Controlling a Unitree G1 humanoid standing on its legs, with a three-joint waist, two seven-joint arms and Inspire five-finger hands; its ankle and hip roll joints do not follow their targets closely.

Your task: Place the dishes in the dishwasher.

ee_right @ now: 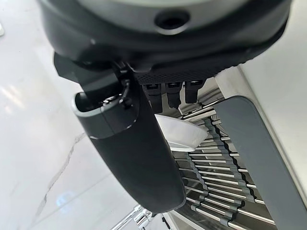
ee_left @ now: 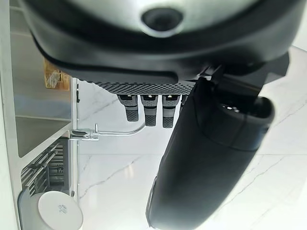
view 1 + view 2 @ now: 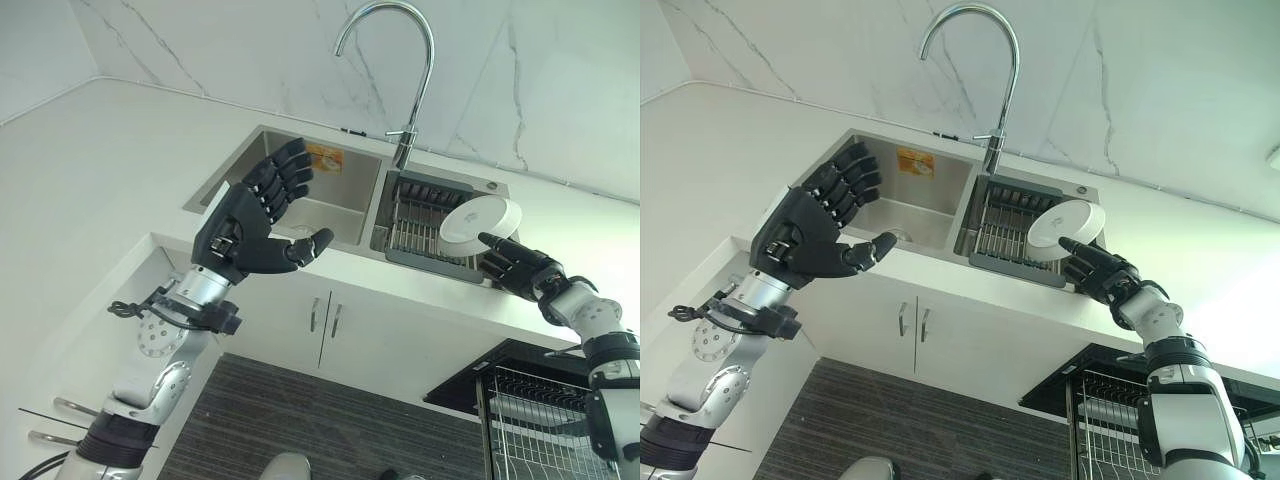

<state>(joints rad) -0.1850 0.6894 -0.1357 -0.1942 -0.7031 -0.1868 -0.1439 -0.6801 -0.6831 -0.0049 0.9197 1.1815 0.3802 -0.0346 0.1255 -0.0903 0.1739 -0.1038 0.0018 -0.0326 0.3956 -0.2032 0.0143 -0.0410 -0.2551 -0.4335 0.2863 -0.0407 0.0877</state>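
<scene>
A white bowl (image 3: 478,222) rests tilted in the dark drying rack (image 3: 418,228) in the sink's right basin. My right hand (image 3: 515,265) is open around it, thumb across its underside and fingers behind its rim. In the right wrist view the bowl (image 1: 180,132) sits between the thumb (image 1: 129,143) and the fingers, on the rack's bars. My left hand (image 3: 245,235) is raised open over the front edge of the left basin (image 3: 335,195), holding nothing. The dishwasher's wire rack (image 3: 545,420) is pulled out at the lower right, below the counter.
A tall chrome faucet (image 3: 400,60) arches behind the sink. White cabinet doors (image 3: 325,320) with handles run under the counter edge. Dark wood floor (image 3: 300,410) lies below. A marble wall backs the white counter.
</scene>
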